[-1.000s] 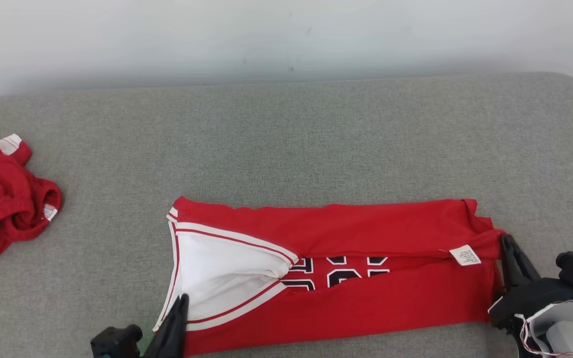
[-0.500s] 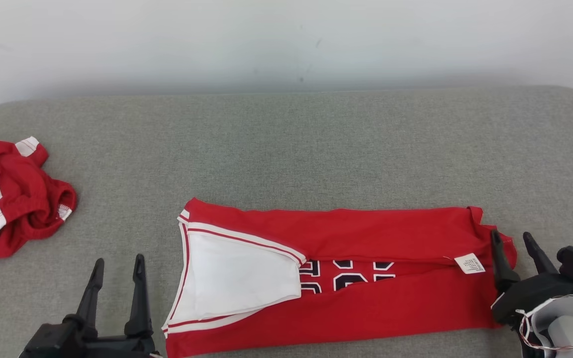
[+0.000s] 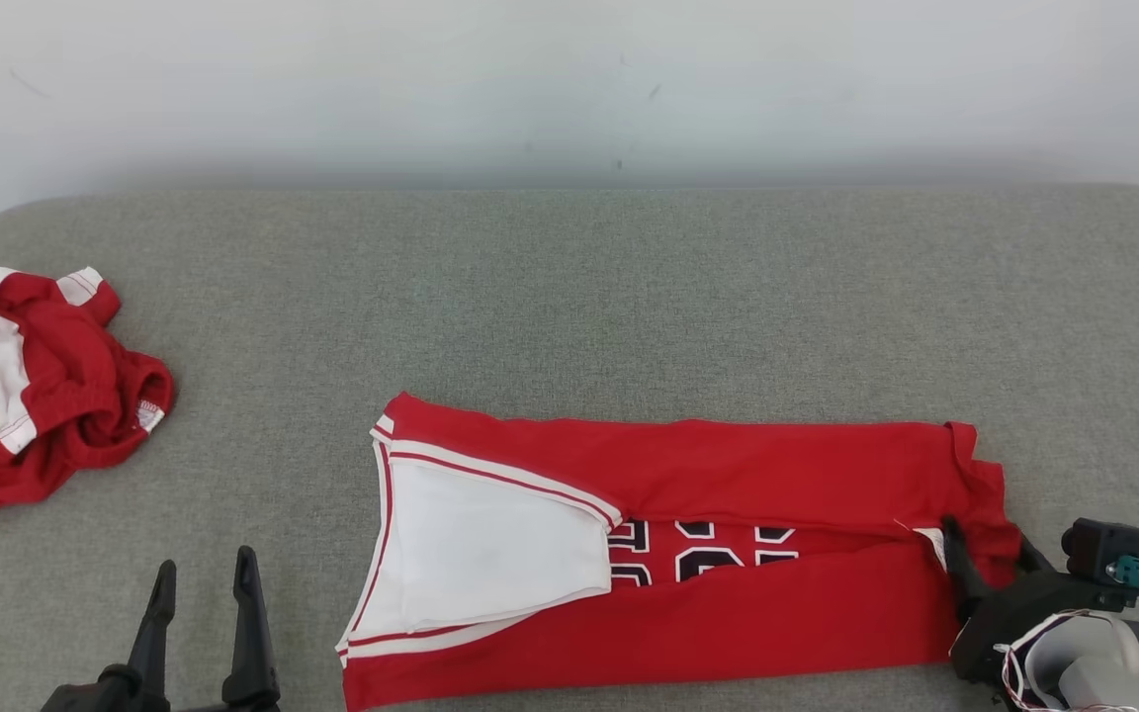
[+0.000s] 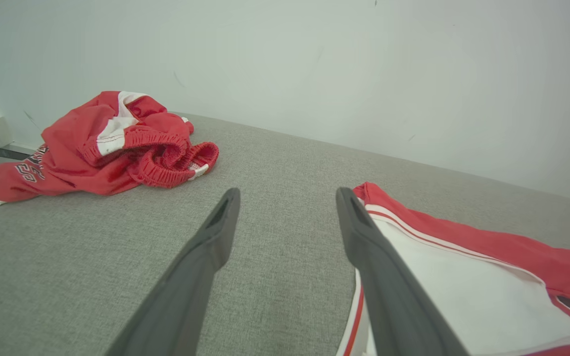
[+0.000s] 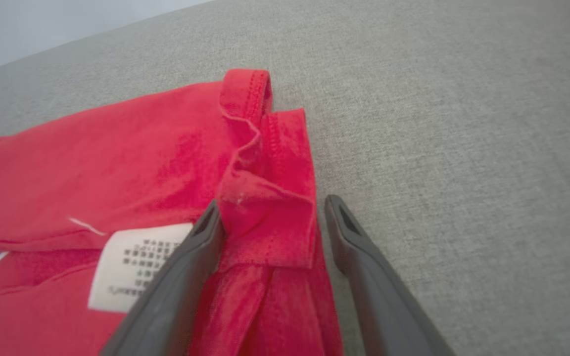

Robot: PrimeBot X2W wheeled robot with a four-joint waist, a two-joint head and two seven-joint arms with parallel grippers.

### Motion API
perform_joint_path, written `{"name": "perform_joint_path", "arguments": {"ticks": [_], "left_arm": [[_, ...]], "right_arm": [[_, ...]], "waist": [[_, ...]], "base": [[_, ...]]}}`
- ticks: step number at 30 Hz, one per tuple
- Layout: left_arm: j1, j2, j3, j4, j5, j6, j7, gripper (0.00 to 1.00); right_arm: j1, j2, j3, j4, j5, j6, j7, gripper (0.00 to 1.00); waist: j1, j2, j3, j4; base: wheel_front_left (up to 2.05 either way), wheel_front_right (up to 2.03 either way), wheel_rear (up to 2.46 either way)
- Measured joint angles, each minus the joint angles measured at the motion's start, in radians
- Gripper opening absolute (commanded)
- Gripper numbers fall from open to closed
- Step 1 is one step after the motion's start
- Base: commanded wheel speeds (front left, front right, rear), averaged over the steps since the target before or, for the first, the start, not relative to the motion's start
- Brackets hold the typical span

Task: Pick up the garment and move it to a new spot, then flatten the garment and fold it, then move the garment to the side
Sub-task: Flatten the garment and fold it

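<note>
Both were clamped on the garment [image 3: 688, 465] a second ago; now both are released. Left gripper [image 3: 206, 560] is off the garment's left end over the bare grey pad [image 3: 569, 297], jaws apart, empty. Right gripper [image 3: 987, 534] has its jaws apart, straddling the right-end hem. Garment lies folded in a long band near the pad's front edge. Bare pad runs behind it up to the wall. Crumpled red clothes [image 3: 45, 396] sit well apart, far left.
</note>
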Motion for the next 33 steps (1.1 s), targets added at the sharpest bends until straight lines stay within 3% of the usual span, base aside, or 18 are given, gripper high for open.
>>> {"name": "perform_joint_path", "arguments": {"ticks": [3, 4, 12, 19, 23, 28, 33], "left_arm": [[0.000, 0.000, 0.001, 0.004, -0.006, 0.000, 0.000, 1.00], [0.000, 0.000, 0.002, 0.007, -0.007, -0.001, 0.000, 1.00], [0.000, 0.000, 0.007, 0.038, 0.005, -0.001, 0.000, 1.00], [0.019, -0.001, -0.006, 0.057, 0.030, -0.001, 0.000, 1.00], [0.026, -0.001, 0.001, 0.058, 0.036, -0.001, 0.000, 1.00], [0.049, -0.001, 0.013, 0.059, 0.038, 0.000, 0.000, 1.00], [0.063, -0.001, 0.017, 0.059, 0.036, 0.001, 0.000, 1.00]], "right_arm": [[0.001, -0.006, 0.034, -0.014, 0.028, -0.001, 0.014, 0.09], [0.002, -0.009, 0.043, -0.017, 0.038, -0.001, 0.014, 0.00], [-0.007, -0.045, 0.097, -0.009, 0.077, 0.002, 0.005, 0.00], [0.000, -0.174, 0.088, 0.023, 0.093, 0.002, -0.012, 0.00], [0.011, -0.217, 0.076, 0.006, 0.112, 0.002, -0.021, 0.00], [0.033, -0.202, 0.082, -0.097, 0.146, 0.002, -0.023, 0.00], [0.059, -0.147, 0.111, -0.263, 0.188, 0.002, 0.012, 0.00]], "waist": [[0.0000, 0.0000, 0.000, 0.001], [0.0000, 0.0000, -0.001, 0.001], [0.0001, 0.0000, -0.015, 0.000], [0.0001, 0.0000, -0.041, 0.010], [0.0001, 0.0000, -0.055, 0.012], [0.0001, 0.0000, -0.074, 0.004], [0.0000, -0.0001, -0.091, -0.004]], "base": [[0.00, 0.00, 0.00], [0.00, 0.00, 0.00], [0.00, 0.00, 0.00], [0.00, 0.00, 0.00], [0.00, 0.00, 0.00], [0.00, 0.00, 0.00], [0.00, 0.00, 0.00]]}}
